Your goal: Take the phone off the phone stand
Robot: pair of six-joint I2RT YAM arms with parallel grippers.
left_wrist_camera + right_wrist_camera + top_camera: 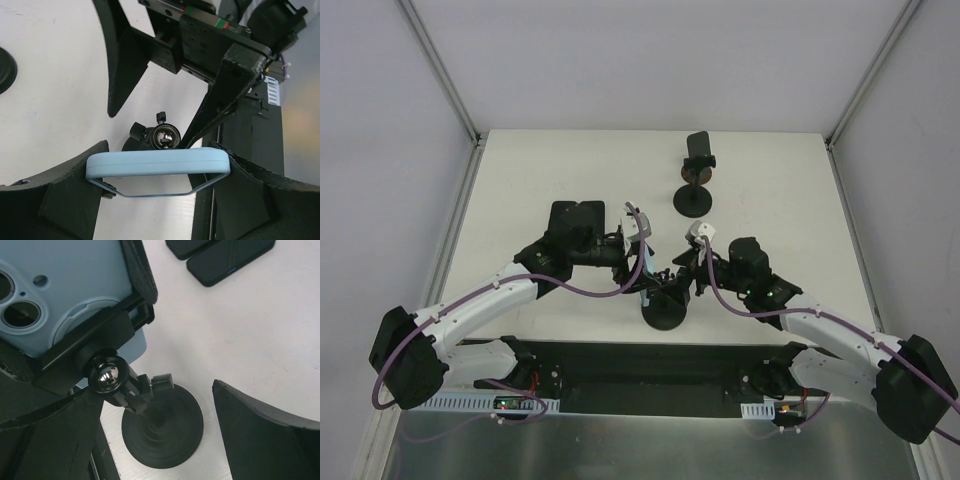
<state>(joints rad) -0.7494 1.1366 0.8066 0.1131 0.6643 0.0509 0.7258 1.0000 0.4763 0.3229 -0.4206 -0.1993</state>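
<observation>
A light blue phone (157,164) sits in the clamp of a black phone stand (665,308) near the table's front middle. Its back with the camera lenses shows in the right wrist view (65,285), held by the clamp above the ball joint (107,377). My left gripper (159,172) is shut on the phone, one finger on each long side; it also shows from above (640,275). My right gripper (160,405) is open, its fingers on either side of the stand's stem above the round base (162,432); from above it is right of the stand (685,280).
A second black stand holding a dark phone (697,168) stands at the back middle of the table; its base edge shows in the left wrist view (5,70). A black mounting strip (640,365) runs along the near edge. White walls enclose the table.
</observation>
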